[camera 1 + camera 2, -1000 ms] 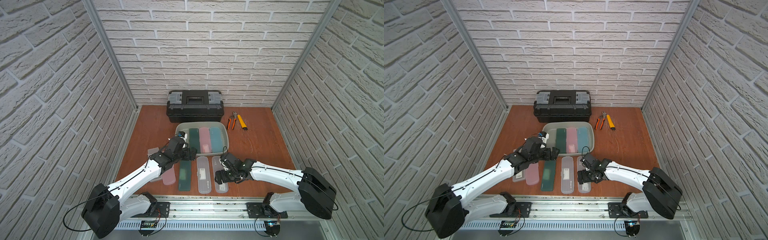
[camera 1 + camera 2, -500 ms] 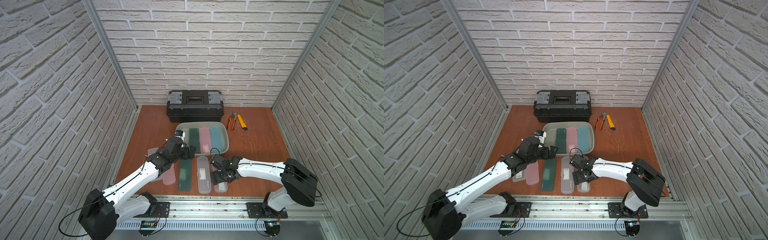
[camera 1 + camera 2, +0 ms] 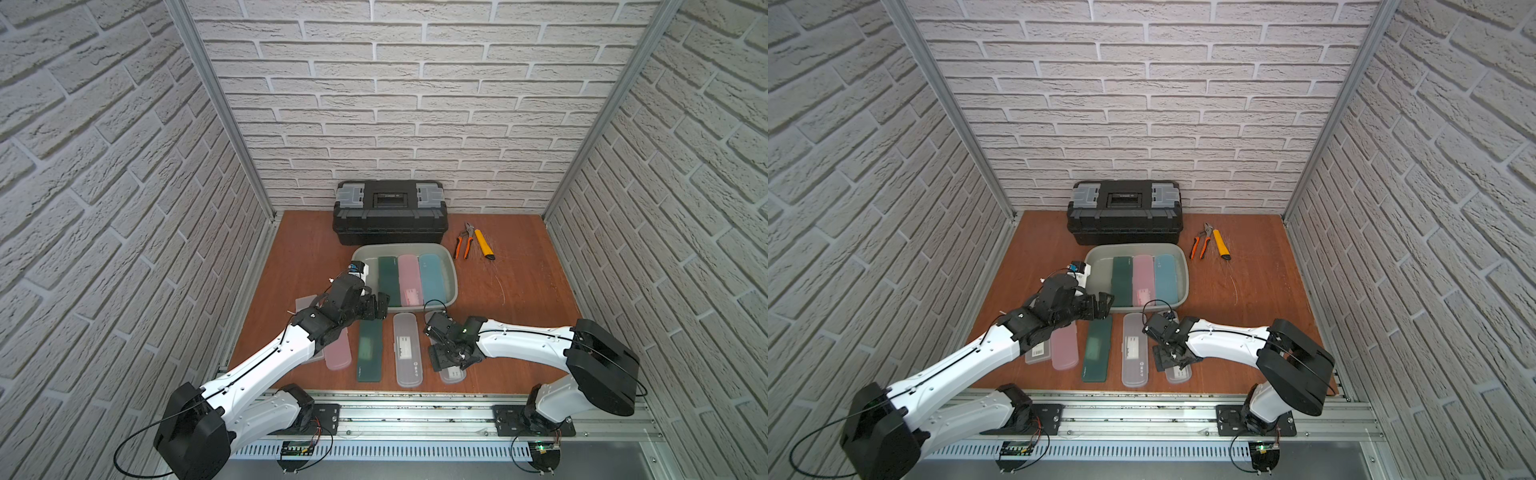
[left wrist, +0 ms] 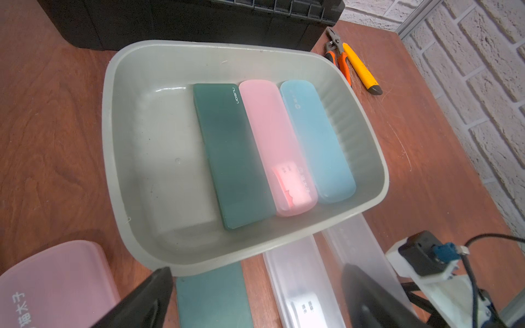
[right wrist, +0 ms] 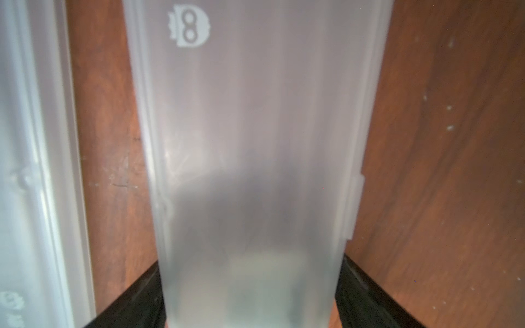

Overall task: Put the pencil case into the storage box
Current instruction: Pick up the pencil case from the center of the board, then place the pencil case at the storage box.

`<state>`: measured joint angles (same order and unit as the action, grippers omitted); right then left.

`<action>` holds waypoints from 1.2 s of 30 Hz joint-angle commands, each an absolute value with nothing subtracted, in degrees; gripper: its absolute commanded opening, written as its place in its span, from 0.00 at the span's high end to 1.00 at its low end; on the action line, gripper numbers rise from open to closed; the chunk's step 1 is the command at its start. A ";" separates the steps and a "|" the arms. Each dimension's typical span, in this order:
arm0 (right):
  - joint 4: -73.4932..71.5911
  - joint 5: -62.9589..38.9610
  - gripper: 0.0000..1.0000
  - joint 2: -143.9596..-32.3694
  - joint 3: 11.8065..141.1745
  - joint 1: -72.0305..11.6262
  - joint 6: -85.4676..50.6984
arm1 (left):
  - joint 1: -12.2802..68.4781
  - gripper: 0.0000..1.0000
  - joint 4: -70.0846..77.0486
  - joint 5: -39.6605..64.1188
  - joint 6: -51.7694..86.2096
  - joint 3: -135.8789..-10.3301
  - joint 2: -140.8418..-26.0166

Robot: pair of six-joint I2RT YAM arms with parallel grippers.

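The storage box (image 3: pixel 453 282) (image 4: pixel 113 142) sits mid-table holding a dark green, a pink and a blue pencil case side by side. Several more cases lie in a row in front of it. My right gripper (image 3: pixel 446 357) (image 5: pixel 250 298) is down on the rightmost one, a frosted clear pencil case (image 3: pixel 453 376) (image 5: pixel 255 127). Its black fingers (image 5: pixel 136 301) press against both long sides, and the case still lies on the table. My left gripper (image 3: pixel 376 309) (image 4: pixel 255 298) hangs open and empty just short of the box's near rim.
A clear case (image 3: pixel 407 349), a dark green case (image 3: pixel 369 351) and a pink case (image 3: pixel 337 353) lie left of the gripped one. A black toolbox (image 3: pixel 390 212) stands behind the box. Orange pliers (image 3: pixel 463 243) and a yellow cutter (image 3: pixel 484 245) lie back right.
My right gripper has come down over the rightmost clear case, shifting slightly toward the table's near edge, and its jaws have narrowed onto the case's sides. The left gripper has barely moved.
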<state>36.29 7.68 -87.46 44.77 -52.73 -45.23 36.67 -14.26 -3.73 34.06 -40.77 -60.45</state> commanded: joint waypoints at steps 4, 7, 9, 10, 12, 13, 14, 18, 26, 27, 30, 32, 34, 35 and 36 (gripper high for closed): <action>36.53 10.87 0.22 -87.53 40.12 -53.26 -49.13 | 35.96 0.02 -17.79 -6.34 31.67 -43.81 -57.54; 38.04 12.49 0.29 -83.71 38.86 -53.35 -50.24 | 35.51 0.01 -19.17 -6.13 30.36 -45.28 -56.70; 39.60 13.75 0.33 -80.94 38.12 -53.33 -50.96 | 35.51 0.02 -19.72 -6.27 29.82 -46.26 -56.51; 40.64 14.49 0.34 -79.29 37.88 -53.35 -51.39 | 35.45 0.02 -19.93 -6.35 29.53 -46.65 -56.35; 42.47 15.71 0.36 -76.29 37.55 -53.27 -52.15 | 35.44 0.01 -20.04 -6.65 29.44 -47.34 -56.25; 43.33 16.33 0.37 -74.61 37.35 -53.34 -52.54 | 35.34 0.02 -19.92 -7.14 29.59 -47.52 -56.16; 44.18 16.88 0.37 -72.90 37.31 -53.35 -52.96 | 35.34 0.02 -19.58 -7.67 29.96 -47.55 -56.06; 47.89 19.73 0.38 -66.91 38.37 -53.22 -54.19 | 34.87 0.02 -17.54 -6.98 30.17 -48.17 -56.06; 52.29 26.28 0.42 -58.61 43.51 -52.84 -54.19 | 26.84 0.02 -22.21 1.83 28.45 -55.46 -58.58; 52.46 27.01 0.42 -58.24 44.98 -52.59 -53.63 | 25.29 0.01 -21.89 4.23 28.47 -56.00 -58.75; 50.41 26.34 0.42 -59.78 50.26 -50.38 -50.23 | 20.88 0.02 -20.83 12.51 27.95 -57.72 -60.20; 48.75 24.29 0.42 -63.39 54.60 -48.47 -47.22 | 18.57 0.01 -22.98 15.60 25.80 -60.10 -62.12; 46.69 21.81 0.42 -68.08 59.69 -46.94 -43.93 | 16.54 0.01 -26.11 16.72 23.06 -62.83 -64.31; 45.72 20.16 0.42 -70.35 61.59 -46.24 -42.65 | 15.46 0.02 -26.85 18.06 21.97 -63.51 -65.22; 44.54 17.83 0.42 -72.88 63.82 -45.40 -41.33 | 14.23 0.02 -27.43 19.57 21.26 -63.98 -66.08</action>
